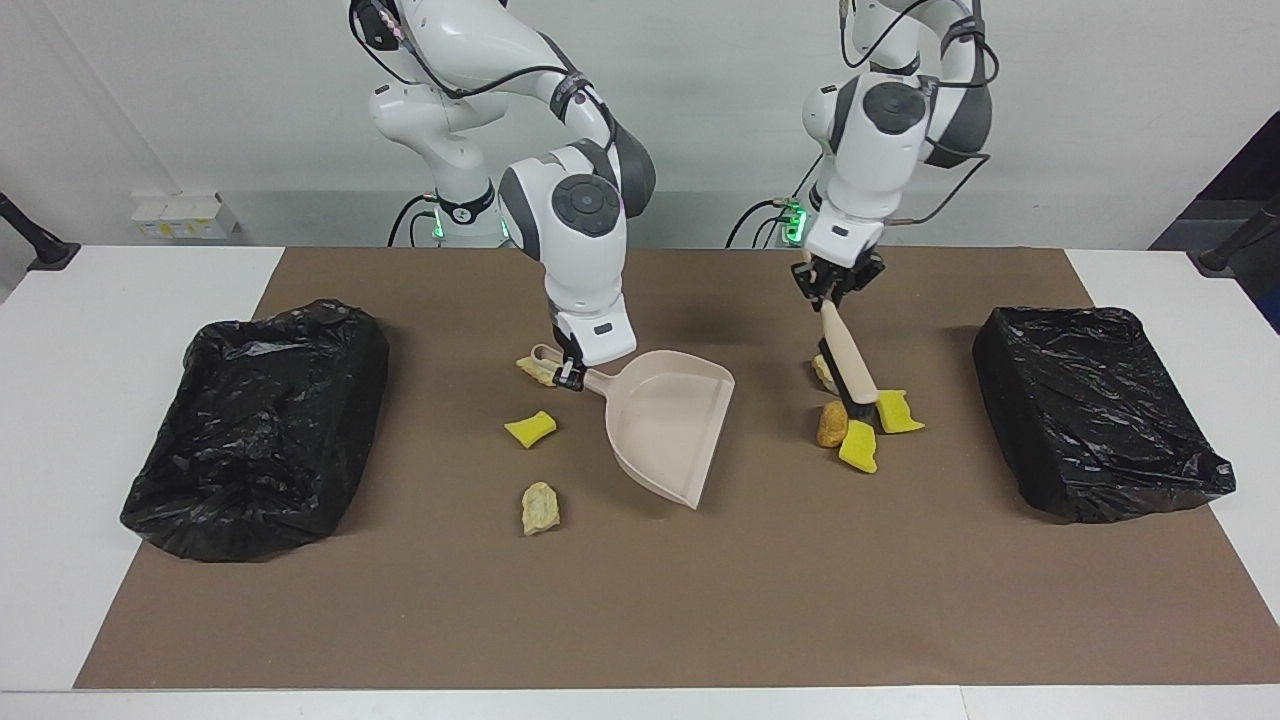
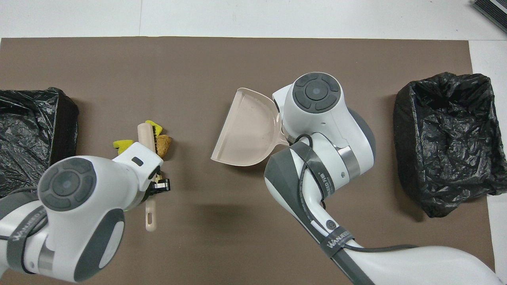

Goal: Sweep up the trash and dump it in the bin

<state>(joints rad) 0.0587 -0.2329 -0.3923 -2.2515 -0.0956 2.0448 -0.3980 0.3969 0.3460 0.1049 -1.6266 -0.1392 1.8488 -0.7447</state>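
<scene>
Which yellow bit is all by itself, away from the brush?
The yellow sponge bit beside the dustpan, toward the right arm's end of the table. The other two yellow bits lie right by the brush, next to the orange-brown lump.

- Both arms [image 1: 560, 120] wear glossy white shells with dark grey joint bands.
- Round grey caps [image 2: 315, 92] sit on the joints — each moulded with a ring of segments around a centre disc.
- Black cables [image 1: 480, 75] loop along the links, strapped by bands printed "WANEED" [image 2: 336, 241].
- Green lights [image 1: 437, 228] glow at the bases.
- The grippers [image 1: 832, 285] are black.
</scene>
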